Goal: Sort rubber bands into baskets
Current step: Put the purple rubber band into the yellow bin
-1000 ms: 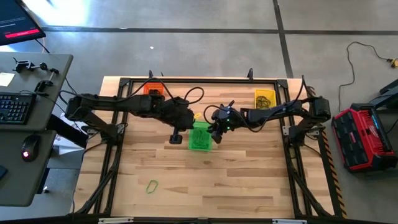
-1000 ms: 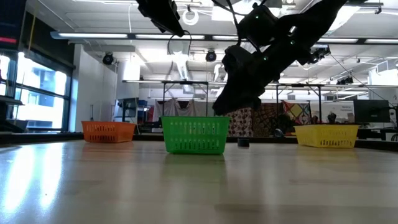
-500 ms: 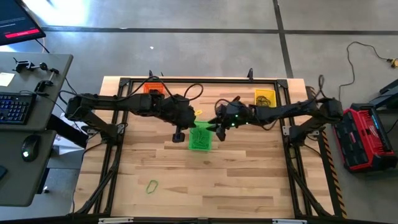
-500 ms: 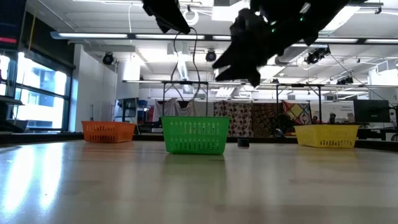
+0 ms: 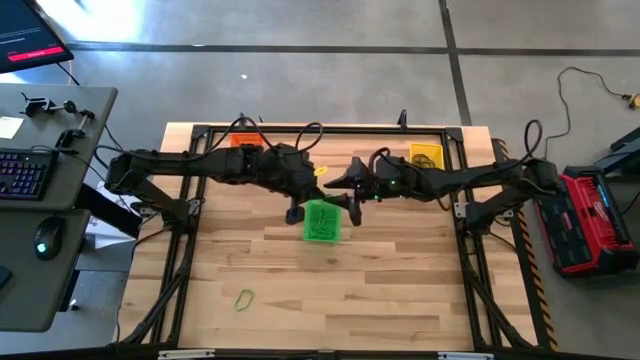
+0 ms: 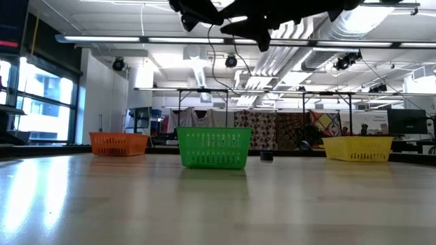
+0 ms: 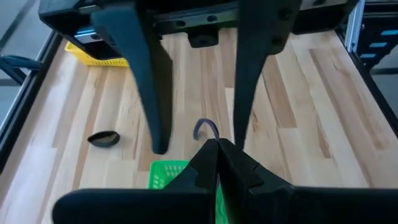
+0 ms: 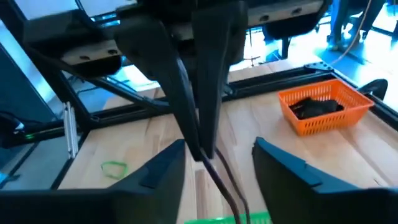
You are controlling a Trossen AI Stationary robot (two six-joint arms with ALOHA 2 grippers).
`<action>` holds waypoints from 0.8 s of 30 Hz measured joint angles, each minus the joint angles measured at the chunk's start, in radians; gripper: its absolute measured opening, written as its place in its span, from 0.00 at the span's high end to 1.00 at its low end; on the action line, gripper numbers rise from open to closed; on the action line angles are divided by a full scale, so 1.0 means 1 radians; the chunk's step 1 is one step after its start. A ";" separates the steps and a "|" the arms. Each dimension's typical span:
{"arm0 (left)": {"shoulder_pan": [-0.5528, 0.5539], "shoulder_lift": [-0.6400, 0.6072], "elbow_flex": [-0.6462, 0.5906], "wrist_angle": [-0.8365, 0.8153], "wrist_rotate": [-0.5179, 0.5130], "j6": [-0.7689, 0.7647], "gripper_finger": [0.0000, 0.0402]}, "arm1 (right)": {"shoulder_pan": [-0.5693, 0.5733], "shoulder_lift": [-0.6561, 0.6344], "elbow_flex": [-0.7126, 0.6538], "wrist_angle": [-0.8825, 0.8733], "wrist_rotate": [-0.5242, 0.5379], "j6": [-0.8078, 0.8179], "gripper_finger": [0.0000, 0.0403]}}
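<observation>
Nearest, a green rubber band (image 5: 244, 297) lies alone toward the table's (image 5: 400, 290) near edge. Midway, above the green basket (image 5: 321, 221), the left claw (image 5: 294, 214) is pressed together and the right claw (image 5: 352, 207) spread, empty. Orange basket (image 5: 246, 145) and yellow basket (image 5: 425, 158) line the far edge.

Three baskets (image 5: 321, 221) are set on the table (image 5: 400, 290): one centrally, two towards the far corners. A loose rubber band (image 5: 244, 297) is placed near the front-left.
</observation>
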 joint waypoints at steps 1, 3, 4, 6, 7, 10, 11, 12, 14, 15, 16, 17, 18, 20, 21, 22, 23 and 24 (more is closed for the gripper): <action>0.000 0.000 0.000 0.006 0.000 0.000 1.00 | 0.001 0.000 0.004 -0.005 0.000 -0.004 0.58; 0.000 0.001 0.000 0.009 -0.002 0.000 1.00 | 0.001 -0.001 0.010 -0.039 -0.003 -0.007 0.66; 0.000 0.001 0.000 0.010 -0.005 0.000 1.00 | 0.001 -0.001 0.010 -0.057 -0.003 -0.008 0.72; 0.001 0.001 0.000 0.015 -0.004 0.000 1.00 | 0.001 -0.001 0.010 -0.099 0.002 -0.008 0.83; 0.001 0.001 0.000 0.015 -0.004 0.000 1.00 | 0.001 0.000 0.010 -0.115 0.002 -0.008 0.90; 0.001 0.001 0.000 0.015 -0.001 0.001 1.00 | 0.001 0.000 0.010 -0.136 0.002 -0.005 0.97; 0.001 0.001 0.000 0.015 -0.001 0.001 1.00 | 0.001 0.000 0.010 -0.136 0.002 0.007 0.97; 0.001 0.001 0.000 0.015 -0.001 0.001 1.00 | 0.001 0.000 0.010 -0.136 0.002 0.015 0.96; 0.003 0.001 0.000 0.015 -0.001 0.001 1.00 | 0.001 -0.003 0.010 -0.139 0.002 0.025 0.97; 0.005 0.001 0.000 0.013 -0.001 0.001 0.99 | 0.001 -0.006 0.010 -0.141 0.002 0.027 0.98; 0.005 0.001 0.000 0.011 -0.001 0.000 0.98 | 0.001 -0.009 0.010 -0.140 0.005 0.027 0.99; 0.006 0.001 0.000 0.008 -0.001 0.000 0.97 | 0.001 -0.017 0.010 -0.145 0.013 0.027 0.99; 0.009 0.001 0.000 0.005 -0.001 0.001 0.95 | 0.001 -0.024 0.010 -0.156 0.023 0.027 0.99; 0.014 0.001 0.000 0.001 -0.002 -0.010 0.92 | -0.006 -0.048 0.010 -0.178 0.034 0.027 0.99; 0.018 0.001 0.000 -0.002 -0.002 -0.021 0.90 | -0.010 -0.062 0.010 -0.194 0.044 0.027 1.00; 0.020 0.001 0.000 0.001 -0.004 -0.028 0.87 | -0.015 -0.081 0.010 -0.214 0.055 0.027 1.00; 0.023 -0.002 0.000 0.007 -0.006 -0.032 0.86 | -0.022 -0.098 0.010 -0.234 0.064 0.027 1.00; 0.026 -0.004 0.000 0.013 -0.012 -0.033 0.84 | -0.031 -0.119 0.010 -0.249 0.071 0.027 1.00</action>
